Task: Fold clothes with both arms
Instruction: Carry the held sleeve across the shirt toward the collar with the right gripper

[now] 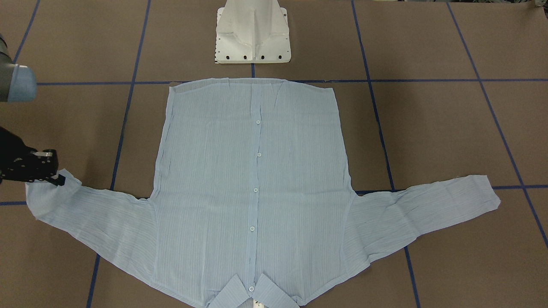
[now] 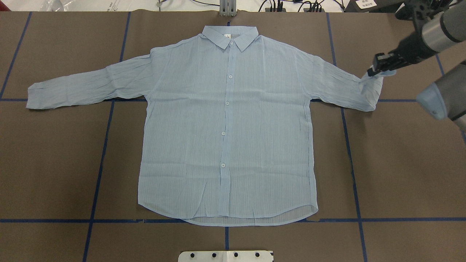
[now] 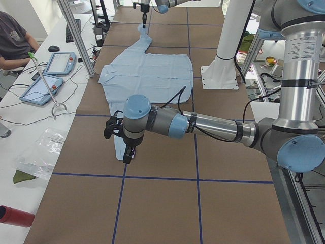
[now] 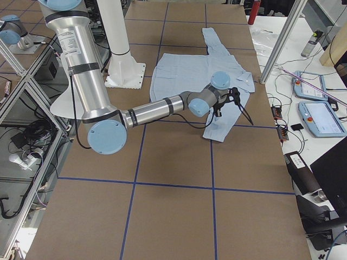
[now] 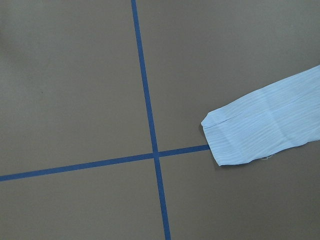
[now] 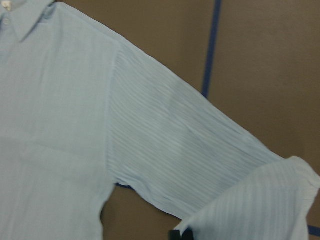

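The pale blue striped shirt (image 2: pixel 225 120) lies flat and buttoned, collar away from the robot, both sleeves spread out. My right gripper (image 2: pixel 375 69) is shut on the cuff of the sleeve on the robot's right (image 2: pixel 371 87) and holds its corner lifted and curled; it also shows in the front-facing view (image 1: pixel 55 177). The other sleeve's cuff (image 2: pixel 40 96) lies flat, and shows in the left wrist view (image 5: pixel 255 130). My left gripper (image 3: pixel 124 147) hangs above the table near that cuff. It shows only in the exterior left view, and it is open.
The white pedestal base (image 1: pixel 252 34) stands just behind the shirt's hem. Blue tape lines (image 2: pixel 105 145) cross the brown table cover. A side table along the far edge holds tablets (image 3: pixel 58 63), with a seated person (image 3: pixel 12 43) and aluminium posts (image 3: pixel 76 35).
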Robot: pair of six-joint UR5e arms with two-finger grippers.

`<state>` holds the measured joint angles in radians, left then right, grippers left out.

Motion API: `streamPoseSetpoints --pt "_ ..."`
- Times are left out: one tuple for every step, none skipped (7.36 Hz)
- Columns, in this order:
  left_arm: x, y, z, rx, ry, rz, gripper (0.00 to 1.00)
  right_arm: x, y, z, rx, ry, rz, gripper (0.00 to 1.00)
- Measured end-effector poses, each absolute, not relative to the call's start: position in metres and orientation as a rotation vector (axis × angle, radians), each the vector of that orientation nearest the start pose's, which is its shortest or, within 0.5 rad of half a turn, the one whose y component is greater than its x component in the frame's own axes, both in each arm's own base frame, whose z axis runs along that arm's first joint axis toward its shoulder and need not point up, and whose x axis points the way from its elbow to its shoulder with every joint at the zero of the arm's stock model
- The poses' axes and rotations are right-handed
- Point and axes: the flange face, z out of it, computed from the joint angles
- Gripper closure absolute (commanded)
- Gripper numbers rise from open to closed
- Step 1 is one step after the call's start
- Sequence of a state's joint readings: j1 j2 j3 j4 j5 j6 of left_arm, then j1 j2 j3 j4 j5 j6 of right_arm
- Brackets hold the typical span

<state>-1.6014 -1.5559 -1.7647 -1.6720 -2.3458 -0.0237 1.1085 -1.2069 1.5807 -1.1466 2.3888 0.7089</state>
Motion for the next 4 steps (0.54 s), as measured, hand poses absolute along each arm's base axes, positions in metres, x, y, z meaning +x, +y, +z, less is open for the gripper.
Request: streamPoseSetpoints --pt "-0.079 -0.493 0.560 0.267 0.766 0.056 0.00 -0.269 -0.609 0.325 0.187 -1.074 -0.133 1.00" --pt "-0.079 -0.493 0.561 0.264 0.762 0.055 0.00 -0.310 -0.621 0.260 0.183 -1.081 -0.166 1.00" --pt "-0.080 -0.493 0.564 0.260 0.756 0.053 0.00 -0.353 -0.633 0.202 0.189 -1.076 -0.198 1.00" --pt "-0.080 -0.493 0.568 0.254 0.752 0.050 0.00 -0.400 -0.642 0.161 0.203 -1.054 -0.225 1.00"
